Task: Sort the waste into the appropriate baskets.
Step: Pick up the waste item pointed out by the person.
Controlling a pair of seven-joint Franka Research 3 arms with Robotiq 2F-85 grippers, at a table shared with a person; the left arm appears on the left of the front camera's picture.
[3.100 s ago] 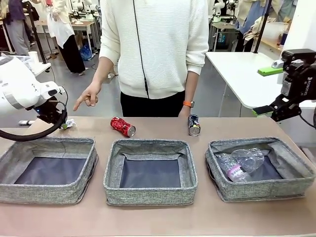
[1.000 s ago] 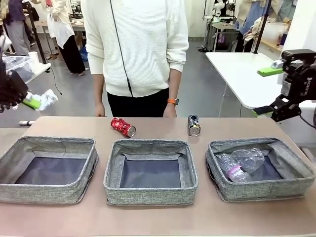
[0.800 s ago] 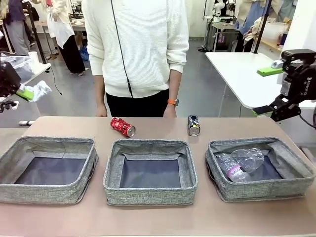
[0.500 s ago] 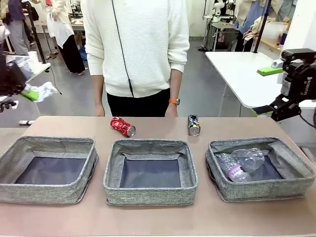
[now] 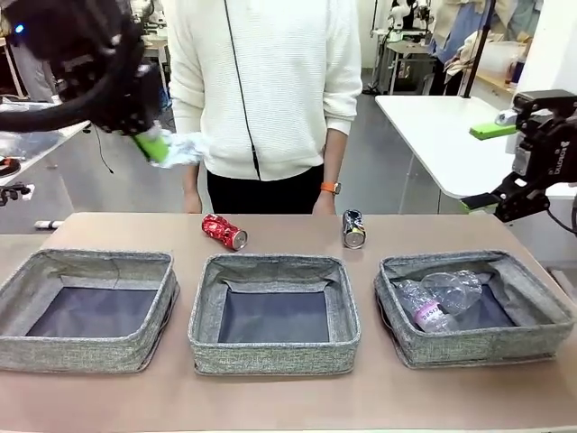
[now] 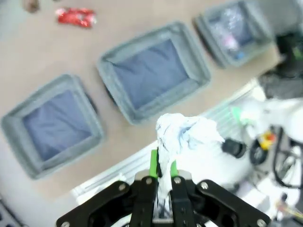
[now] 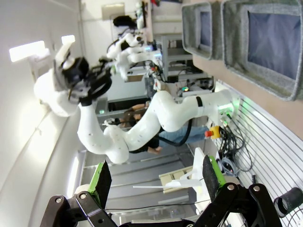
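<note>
My left gripper (image 5: 159, 148) hangs high over the table's front left, shut on the whitish paper wad (image 5: 180, 150). In the left wrist view the wad (image 6: 188, 135) sticks out past the green pads (image 6: 153, 163), far above the three baskets. The red can (image 5: 224, 231) and the dark can (image 5: 353, 229) lie on the table behind the middle basket (image 5: 275, 357). Two clear bottles (image 5: 439, 299) lie in the right basket (image 5: 478, 348). The left basket (image 5: 81, 354) has nothing in it. My right gripper (image 5: 482, 167) stands open high at the far right, holding nothing.
A person in a white sweater (image 5: 270, 81) stands at the far edge, hands down by the table. A white side table (image 5: 442, 135) stands beyond the right gripper. In the right wrist view the open fingers (image 7: 101, 178) frame the left arm's body and two baskets (image 7: 255, 71).
My left gripper has swung up and to the right from the far left edge, carrying the paper wad. The person has shifted slightly right. The right gripper has not moved.
</note>
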